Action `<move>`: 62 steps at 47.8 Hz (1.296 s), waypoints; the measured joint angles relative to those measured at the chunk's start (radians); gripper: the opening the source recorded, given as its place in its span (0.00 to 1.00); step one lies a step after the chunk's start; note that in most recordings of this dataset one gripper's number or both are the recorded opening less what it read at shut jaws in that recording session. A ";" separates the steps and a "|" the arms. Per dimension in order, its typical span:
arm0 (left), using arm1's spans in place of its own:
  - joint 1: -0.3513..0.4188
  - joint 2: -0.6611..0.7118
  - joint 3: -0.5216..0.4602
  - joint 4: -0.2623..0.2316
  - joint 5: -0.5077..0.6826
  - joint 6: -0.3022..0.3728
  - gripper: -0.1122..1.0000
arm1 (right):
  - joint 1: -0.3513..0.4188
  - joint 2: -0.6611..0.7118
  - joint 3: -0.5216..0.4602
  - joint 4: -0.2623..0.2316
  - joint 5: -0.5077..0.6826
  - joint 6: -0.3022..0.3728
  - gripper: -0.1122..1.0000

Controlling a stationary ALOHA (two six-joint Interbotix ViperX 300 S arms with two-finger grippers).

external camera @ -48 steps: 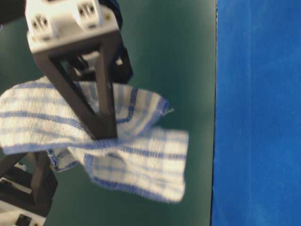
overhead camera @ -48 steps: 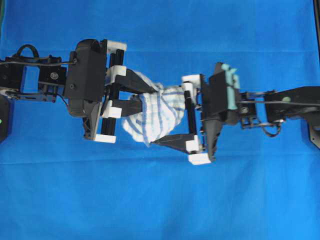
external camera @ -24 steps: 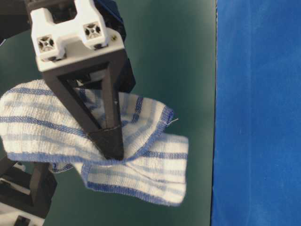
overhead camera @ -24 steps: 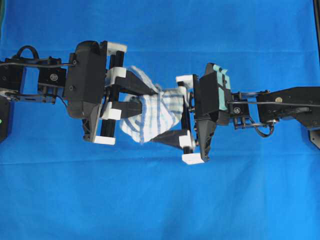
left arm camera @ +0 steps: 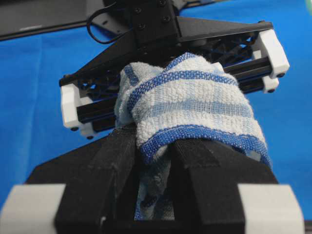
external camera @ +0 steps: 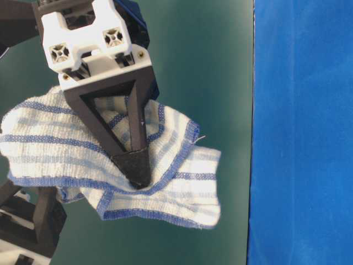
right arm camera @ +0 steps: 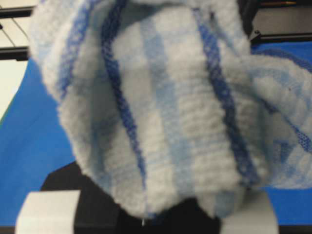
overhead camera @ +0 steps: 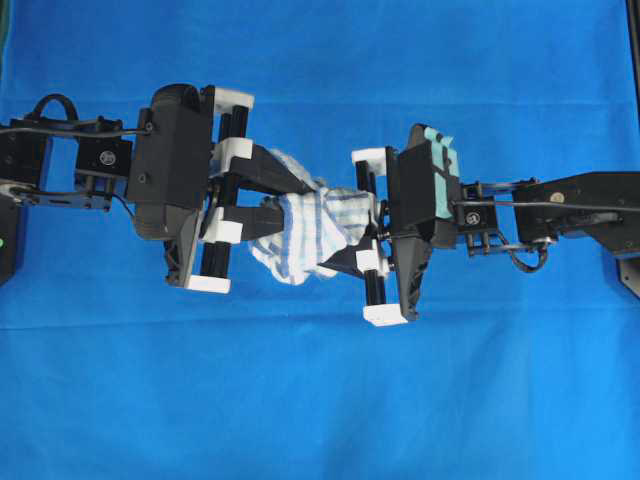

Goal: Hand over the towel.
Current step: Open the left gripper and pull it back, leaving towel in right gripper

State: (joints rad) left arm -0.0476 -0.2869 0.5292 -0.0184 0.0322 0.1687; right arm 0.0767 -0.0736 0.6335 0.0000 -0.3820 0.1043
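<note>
The towel [overhead camera: 310,225], white with blue and grey stripes, hangs bunched in the air between my two grippers. My left gripper [overhead camera: 300,197] is shut on its left end; in the left wrist view the cloth [left arm camera: 195,97] is pinched between the black fingers [left arm camera: 122,161]. My right gripper [overhead camera: 335,235] faces it from the right, and its jaws have closed in on the towel's right half. The table-level view shows one right finger [external camera: 135,165] pressing a dent into the cloth [external camera: 55,149]. The towel [right arm camera: 161,112] fills the right wrist view and hides those fingertips.
The blue table cover [overhead camera: 320,400] lies below both arms with nothing else on it. In the table-level view it shows as a blue band on the right [external camera: 303,132]. Both arms meet head-on near the middle, grippers almost touching.
My right gripper has stayed at the towel and its jaws have narrowed from wide open to gripping the cloth. The towel is now more bunched. The left gripper has stayed still.
</note>
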 measured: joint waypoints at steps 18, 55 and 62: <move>0.000 -0.003 0.014 0.000 -0.005 -0.002 0.26 | 0.000 0.000 0.000 0.000 0.011 0.000 0.15; 0.000 -0.420 0.310 -0.002 -0.083 -0.003 0.94 | -0.002 -0.005 -0.002 0.000 0.011 0.002 0.15; 0.000 -0.449 0.330 -0.005 -0.089 -0.003 0.94 | -0.002 -0.005 0.000 0.000 0.011 0.000 0.15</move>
State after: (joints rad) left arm -0.0476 -0.7363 0.8590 -0.0230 -0.0568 0.1657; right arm 0.0752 -0.0782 0.6335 0.0000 -0.3712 0.1043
